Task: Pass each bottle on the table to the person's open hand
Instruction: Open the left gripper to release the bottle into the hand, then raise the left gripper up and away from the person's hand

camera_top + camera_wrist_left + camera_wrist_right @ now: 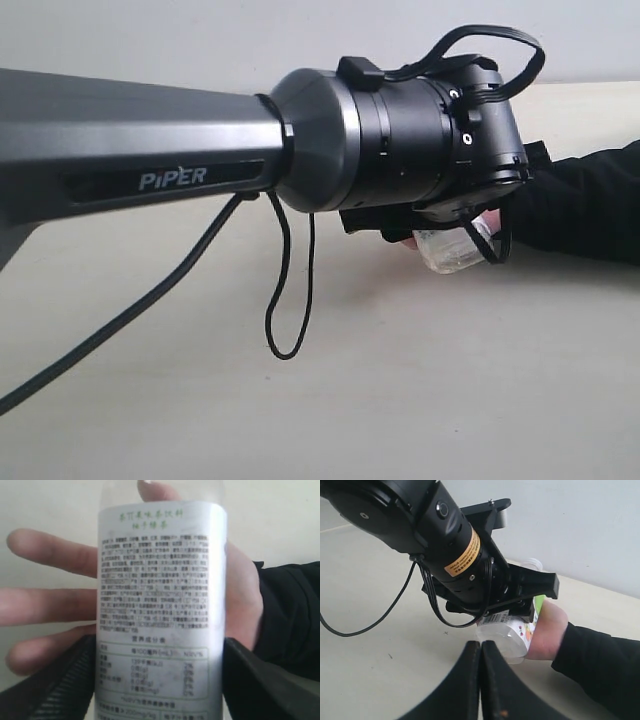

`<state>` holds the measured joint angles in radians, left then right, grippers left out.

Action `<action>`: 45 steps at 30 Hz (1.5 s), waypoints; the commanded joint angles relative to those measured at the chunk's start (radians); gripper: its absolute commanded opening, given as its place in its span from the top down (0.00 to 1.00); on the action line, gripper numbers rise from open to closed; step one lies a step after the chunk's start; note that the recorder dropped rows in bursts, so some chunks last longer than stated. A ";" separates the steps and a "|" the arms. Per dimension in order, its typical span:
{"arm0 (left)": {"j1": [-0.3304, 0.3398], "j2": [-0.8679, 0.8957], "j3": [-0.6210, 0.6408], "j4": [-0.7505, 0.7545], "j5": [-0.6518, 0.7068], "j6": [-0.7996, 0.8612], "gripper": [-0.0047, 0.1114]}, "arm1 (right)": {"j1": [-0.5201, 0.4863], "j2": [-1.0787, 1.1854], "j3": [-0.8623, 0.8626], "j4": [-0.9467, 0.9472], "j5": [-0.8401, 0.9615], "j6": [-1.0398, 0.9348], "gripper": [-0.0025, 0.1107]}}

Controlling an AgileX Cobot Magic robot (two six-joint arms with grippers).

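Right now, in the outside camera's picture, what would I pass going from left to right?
The grey arm tube marked PIPER → dangling black cable loop → clear bottle → person's black sleeve.

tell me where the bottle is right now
The bottle is between the left gripper jaws, right of centre in the exterior view. It is right at the person's open hand, which reaches in from the right in a black sleeve.
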<state>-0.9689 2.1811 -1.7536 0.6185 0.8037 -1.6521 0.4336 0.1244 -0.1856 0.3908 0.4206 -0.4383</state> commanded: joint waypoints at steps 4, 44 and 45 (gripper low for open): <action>0.003 -0.001 0.000 0.002 -0.051 0.002 0.39 | -0.003 0.003 0.003 0.001 -0.004 -0.003 0.98; 0.019 -0.217 -0.002 0.008 0.005 0.267 0.33 | -0.003 0.003 0.003 0.001 -0.007 -0.003 0.98; 0.021 -0.234 -0.002 0.008 0.016 0.267 0.40 | -0.003 0.003 0.003 0.001 -0.005 -0.003 0.98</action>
<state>-0.9559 1.9944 -1.7536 0.6145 0.7946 -1.4085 0.4336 0.1244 -0.1856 0.3908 0.4206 -0.4383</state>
